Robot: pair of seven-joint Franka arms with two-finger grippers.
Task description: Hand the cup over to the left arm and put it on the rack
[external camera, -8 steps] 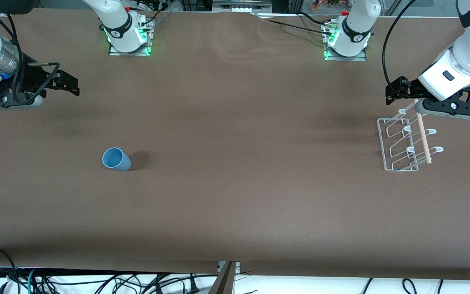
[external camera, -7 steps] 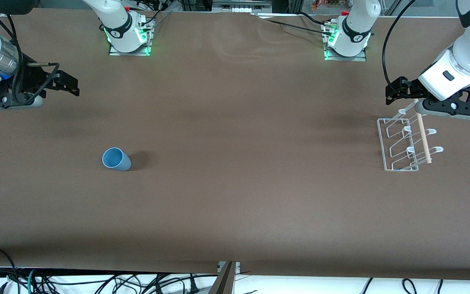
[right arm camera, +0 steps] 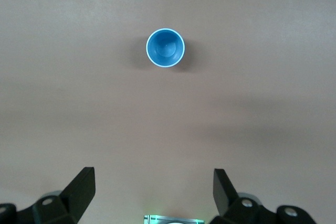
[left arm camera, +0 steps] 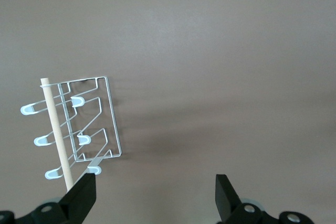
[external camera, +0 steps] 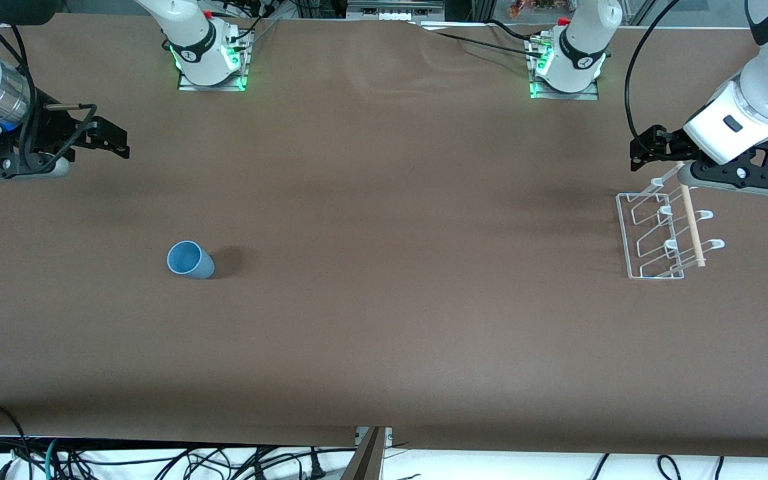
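A light-blue cup (external camera: 190, 260) stands upright and alone on the brown worktop (external camera: 384, 320), in the left-centre of the front view, its open mouth facing up. Toward the upper left edge of that frame the right arm's tool (external camera: 112, 138) hangs above bare worktop, well apart from the cup, its two black fingers spread with nothing between them; in the right wrist view the same fingers (right arm camera: 81, 188) sit wide apart at the bottom corners of the frame, with the cup (right arm camera: 165, 48) seen from straight above near the top centre. At the right edge of the front view a small white wire rack (external camera: 657, 233) rests on the worktop toward the left arm's end, a pale wooden dowel (external camera: 691, 220) lying across its looped pegs. The left arm's tool (external camera: 647, 148) hangs at the rack's upper edge in that view, its fingers likewise spread and holding nothing. The left wrist view shows the rack (left arm camera: 89, 124) in the left half of the frame, the dowel (left arm camera: 56, 135) running down toward the lower left corner, where one black finger (left arm camera: 81, 199) overlaps the rack's nearest corner; whether it touches cannot be told. Both arm bases glow green along the top of the front view.
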